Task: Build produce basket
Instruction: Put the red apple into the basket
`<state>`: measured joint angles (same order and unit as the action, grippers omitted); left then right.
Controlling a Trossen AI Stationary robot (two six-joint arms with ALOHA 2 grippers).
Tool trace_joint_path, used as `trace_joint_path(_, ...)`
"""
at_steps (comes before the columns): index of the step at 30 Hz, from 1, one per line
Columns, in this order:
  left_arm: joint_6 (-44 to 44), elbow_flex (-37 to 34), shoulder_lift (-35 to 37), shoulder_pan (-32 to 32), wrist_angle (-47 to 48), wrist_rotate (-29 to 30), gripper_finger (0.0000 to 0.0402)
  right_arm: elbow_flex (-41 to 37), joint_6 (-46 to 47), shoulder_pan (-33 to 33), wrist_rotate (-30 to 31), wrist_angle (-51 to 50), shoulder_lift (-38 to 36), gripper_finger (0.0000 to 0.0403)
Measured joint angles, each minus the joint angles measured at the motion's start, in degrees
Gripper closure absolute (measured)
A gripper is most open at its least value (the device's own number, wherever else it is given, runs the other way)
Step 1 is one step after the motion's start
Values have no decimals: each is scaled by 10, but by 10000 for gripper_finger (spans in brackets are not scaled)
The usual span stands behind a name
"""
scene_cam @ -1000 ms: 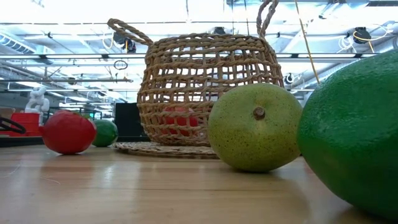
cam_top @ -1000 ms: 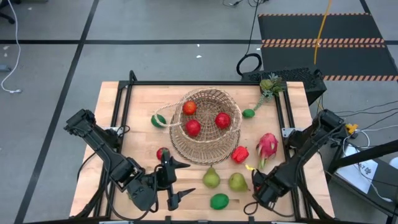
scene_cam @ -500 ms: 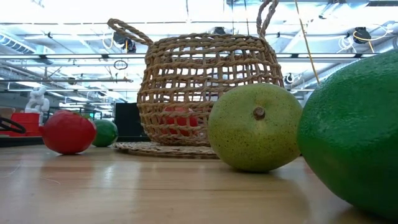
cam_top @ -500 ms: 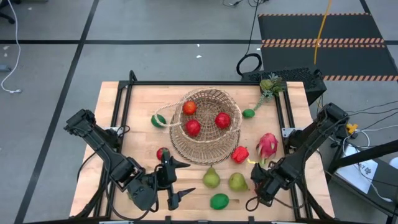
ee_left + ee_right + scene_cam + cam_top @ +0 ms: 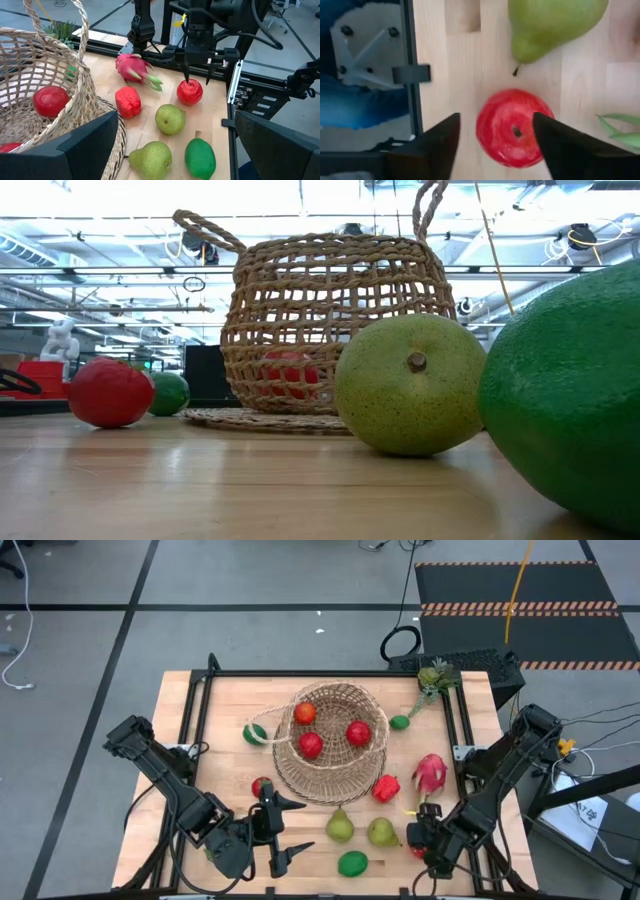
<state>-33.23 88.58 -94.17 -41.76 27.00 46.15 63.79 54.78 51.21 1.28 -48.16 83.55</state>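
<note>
Table (image 5: 200,720) of pale wood with a black frame, seen whole only from above. Wicker basket (image 5: 335,735), the largest item, stands at mid-table and holds three red round fruits (image 5: 310,745); the low view shows its open weave (image 5: 335,320) and one red fruit inside, while the left wrist view shows its arched handle (image 5: 80,30).

Left arm waits at the near left corner, its left gripper (image 5: 285,830) spread wide and empty, just beside a small red fruit (image 5: 260,786).

Right gripper (image 5: 420,840) hangs at the near right, fingers spread to either side of a red apple (image 5: 514,127), without clear contact. Only the right wrist view shows the apple's stem from above with the stem end of a green pear (image 5: 550,22) beside it; the left wrist view shows the same apple (image 5: 190,92) resting on the table beneath the fingertips.

Pink dragon fruit (image 5: 429,773) lies by the right rail, a red pepper-like piece (image 5: 386,787) between it and the basket. Two green pears (image 5: 340,826) and an oval green fruit (image 5: 352,863) lie near the front edge; the low view fills with these. Two limes (image 5: 399,722) flank the basket. A leafy green sprig (image 5: 432,677) sits at the far right corner.

No legible writing shows in any view.
</note>
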Motion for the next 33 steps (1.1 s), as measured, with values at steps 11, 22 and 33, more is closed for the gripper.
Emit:
trace_joint_path(11, 0, 0, 0, 0, 0, 0, 3, -61, 30, -4, -28, 27, 0, 15)
trace_joint_path(22, 0, 0, 0, 0, 0, 0, 3, -97, 29, -7, -44, 76, 0, 23)
trace_joint_path(33, 0, 0, 0, 0, 0, 0, 3, -97, 29, -10, -44, 48, 0, 26)
